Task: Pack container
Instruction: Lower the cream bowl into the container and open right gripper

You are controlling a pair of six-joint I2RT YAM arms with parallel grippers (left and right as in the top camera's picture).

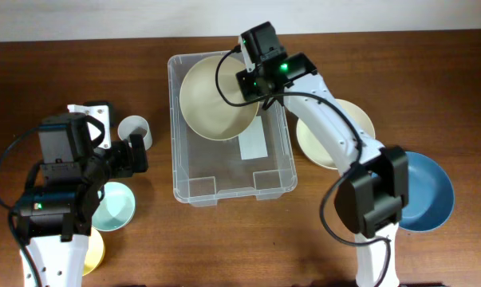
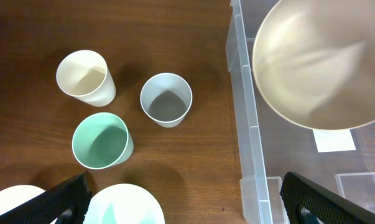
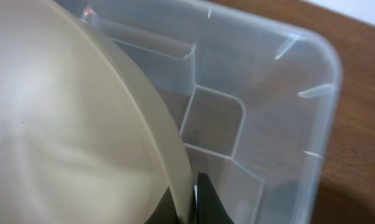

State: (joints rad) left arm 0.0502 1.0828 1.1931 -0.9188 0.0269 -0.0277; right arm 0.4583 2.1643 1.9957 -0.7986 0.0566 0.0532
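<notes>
Bases of both arms stand at the near edge of the wooden table [image 1: 431, 72]. The left arm sits folded low at 8 o'clock, wrist turned toward 3 o'clock. The left gripper [image 2: 184, 190] hangs over bare wood with its jaws spread as wide as they go and nothing between them. A yellow bowl [image 1: 95, 251] lies nearest by this arm, with a mint bowl [image 1: 116, 206] beyond it. Past the fingers stand a mint cup [image 2: 102, 140], a grey cup [image 2: 166, 99] and a cream cup [image 2: 84, 78], close together.

The right arm rises at 5 o'clock and bends at a black elbow beside a blue bowl [image 1: 431, 191]. Its white forearm then stretches toward 11 o'clock across a pale bowl [image 1: 356, 127] lying on the table. The right gripper [image 3: 188, 205] is pinched tight on the rim of a large cream bowl [image 1: 216, 96], which it holds tilted.

The container [image 1: 174, 135] lies at the table's centre, its long side running near to far. It is at 3 o'clock from the left gripper and apart from it. The right gripper hangs over its far half, inside the rim, and the held bowl fills that end. A white label [image 1: 252, 145] shows on the base just nearer than the bowl. Whether the bowl touches the base cannot be told.
</notes>
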